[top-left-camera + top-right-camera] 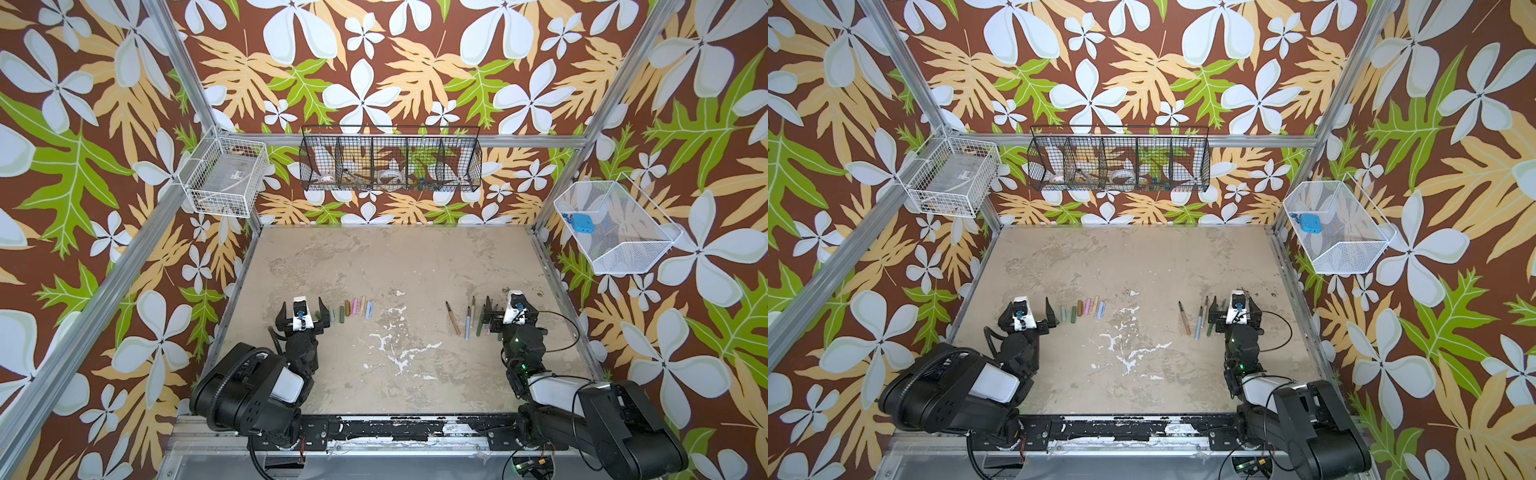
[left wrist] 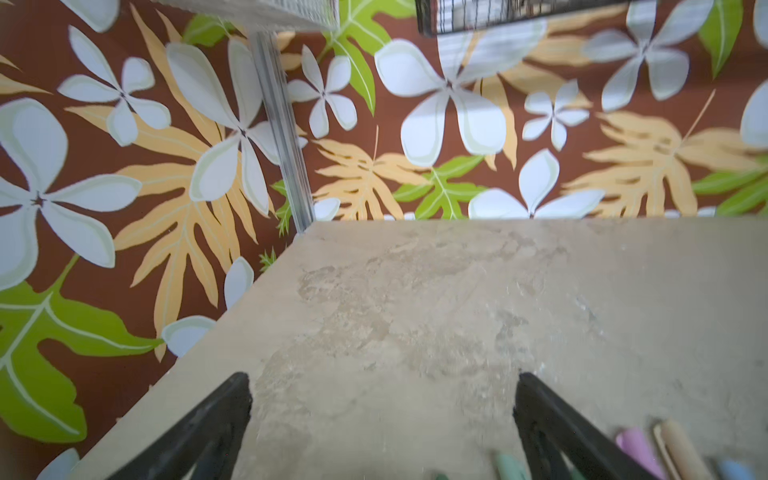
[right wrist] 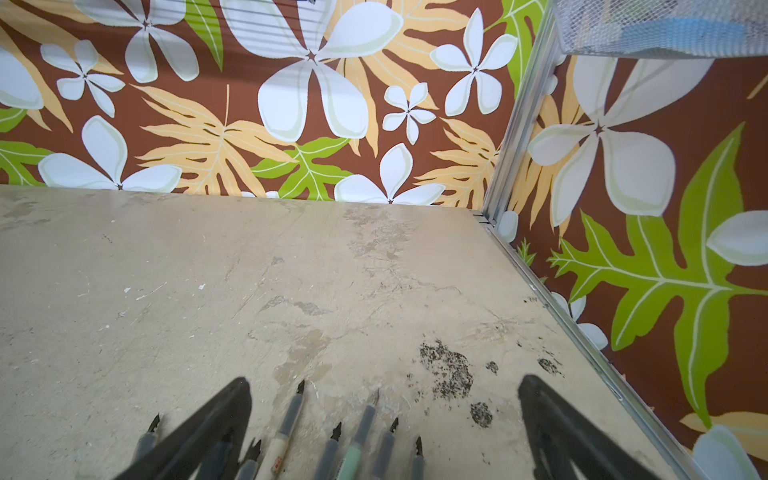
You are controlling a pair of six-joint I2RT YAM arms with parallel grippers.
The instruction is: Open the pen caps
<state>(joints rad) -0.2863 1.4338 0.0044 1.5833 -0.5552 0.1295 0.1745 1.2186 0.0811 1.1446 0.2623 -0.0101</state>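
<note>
Seven caps: the pen caps (image 1: pixel 351 309) are laid in a short row on the left of the desk (image 1: pixel 395 257), just right of the left gripper (image 1: pixel 302 312), seemingly sorted apart from the bodies.
Pen bodies: the uncapped pens (image 1: pixel 467 322) are lined up on the right with dark tips pointing far; several lie under the right gripper (image 3: pixel 384 415).
Left fingers: spread wide, nothing pinched; a sage cap (image 2: pixel 509 465) is seen between them.
Right fingers: spread wide, empty, held above the pens.
Progress: every cap appears removed, so the task is judged finished.
</note>
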